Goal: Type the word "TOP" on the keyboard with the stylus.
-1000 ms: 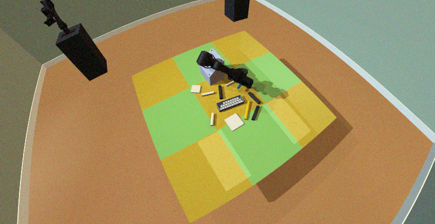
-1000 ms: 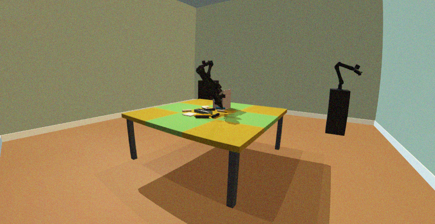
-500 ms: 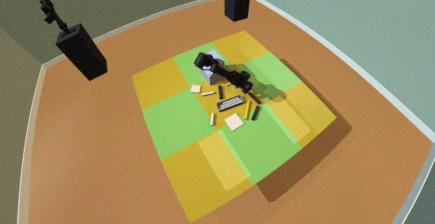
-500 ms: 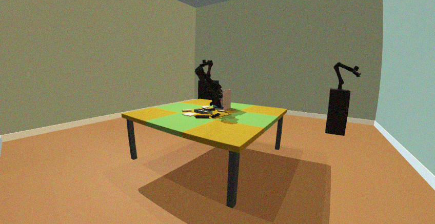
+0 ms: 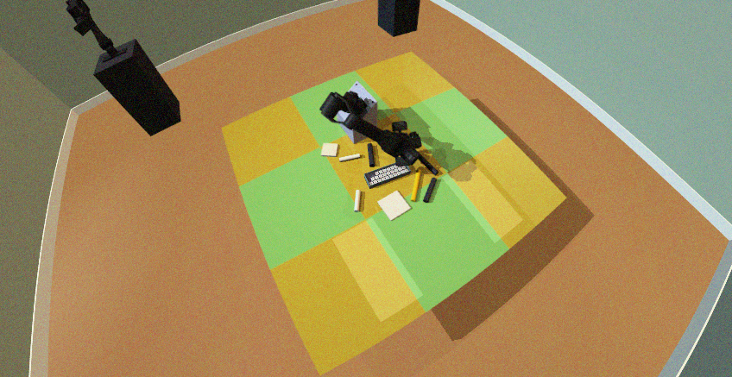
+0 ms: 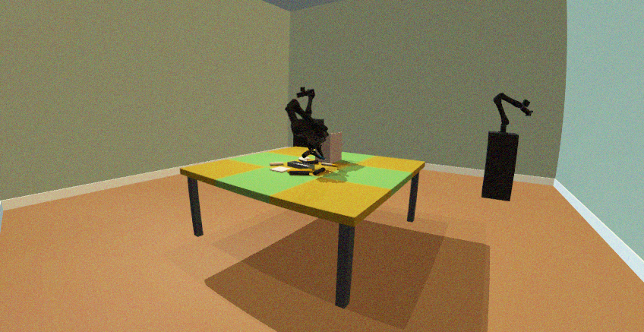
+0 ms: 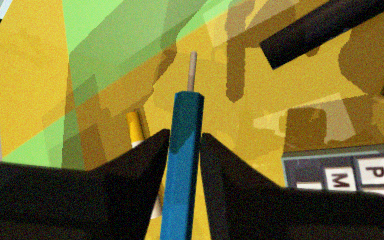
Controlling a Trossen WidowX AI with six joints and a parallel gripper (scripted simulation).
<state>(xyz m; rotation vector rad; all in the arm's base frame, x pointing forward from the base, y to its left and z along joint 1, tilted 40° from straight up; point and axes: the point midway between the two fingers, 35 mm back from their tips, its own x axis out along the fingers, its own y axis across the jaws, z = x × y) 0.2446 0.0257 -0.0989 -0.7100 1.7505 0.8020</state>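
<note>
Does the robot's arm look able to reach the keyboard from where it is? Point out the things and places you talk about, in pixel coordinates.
Probably yes: the gripper [image 7: 185,137] holds the blue stylus [image 7: 181,165] close beside the keyboard [image 5: 386,176] [image 7: 309,172], with nothing visible blocking the keys.
</note>
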